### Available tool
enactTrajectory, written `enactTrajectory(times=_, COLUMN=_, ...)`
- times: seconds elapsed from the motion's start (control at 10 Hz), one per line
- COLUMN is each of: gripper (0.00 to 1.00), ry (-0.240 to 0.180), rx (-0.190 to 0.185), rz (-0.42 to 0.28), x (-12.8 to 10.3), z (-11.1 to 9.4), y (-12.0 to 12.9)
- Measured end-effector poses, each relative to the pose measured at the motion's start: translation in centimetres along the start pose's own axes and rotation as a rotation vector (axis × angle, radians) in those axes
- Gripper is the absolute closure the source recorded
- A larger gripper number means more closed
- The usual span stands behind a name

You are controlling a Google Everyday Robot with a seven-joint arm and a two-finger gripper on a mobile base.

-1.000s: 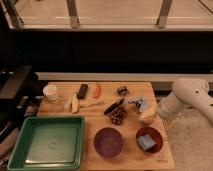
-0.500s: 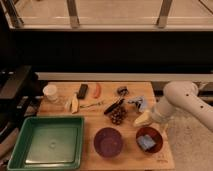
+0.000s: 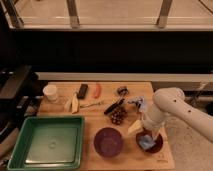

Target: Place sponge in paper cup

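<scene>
The light blue sponge (image 3: 146, 144) lies inside the reddish-orange bowl (image 3: 159, 146) at the front right of the wooden table. My white arm reaches in from the right and bends down, so my gripper (image 3: 148, 136) hangs right over that bowl, just above the sponge and partly covering it. Its jaws stand open, and the sponge looks to be resting in the bowl. The white paper cup (image 3: 50, 92) stands upright at the far left back of the table, well away from the gripper.
A purple bowl (image 3: 108, 142) sits left of the red bowl, and a green tray (image 3: 20, 147) fills the front left. Mid-table lie a banana (image 3: 74, 104), an orange item (image 3: 97, 90), a dark cluster (image 3: 117, 118) and a bluish-grey shiny object (image 3: 137, 103).
My arm has swung left and lowered, bringing the gripper from above the table's right side down over the red bowl. Nothing else has moved.
</scene>
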Motion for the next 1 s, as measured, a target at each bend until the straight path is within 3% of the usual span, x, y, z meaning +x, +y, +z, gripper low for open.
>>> enactTrajectory(times=0.3, gripper=0.2, ry=-0.033, rx=0.007, rz=0.071, x=0.1, z=1.7, y=2.9)
enactTrajectory(times=0.6, gripper=0.22, ry=-0.046, rx=0.023, rz=0.122, x=0.1, z=2.3, y=3.8)
enactTrajectory(times=1.0, gripper=0.59, ry=-0.03, rx=0.059, rz=0.136, x=-0.1, z=1.7, y=3.7)
